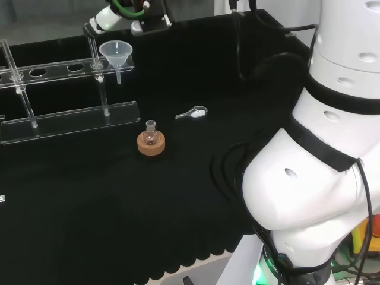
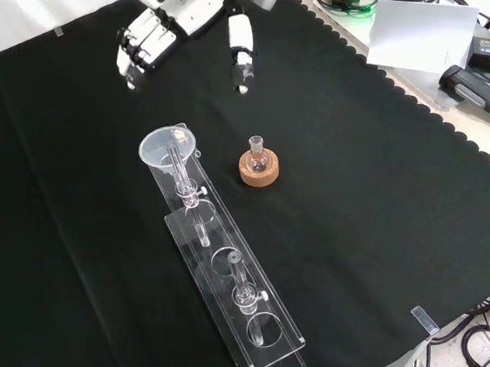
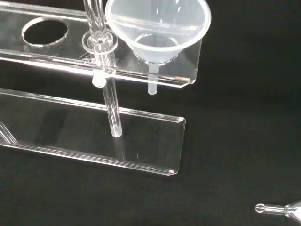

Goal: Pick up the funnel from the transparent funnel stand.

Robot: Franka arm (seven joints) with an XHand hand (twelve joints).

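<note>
Your long clear acrylic funnel stand [image 2: 240,307] lies on the black cloth with the translucent cone-shaped plastic funnel [image 2: 166,148] seated in its end hole, stem hanging through the upper rail, and your black and white hand [image 2: 152,37] hovers beyond that end in the front view, fingers straight and spread apart, touching nothing. You are in the approach step. Next, I judge, you need to bring the hand down around the funnel's rim, clear of the upright rod [image 3: 107,80] just beside it, and lift straight up so the stem clears the hole.
</note>
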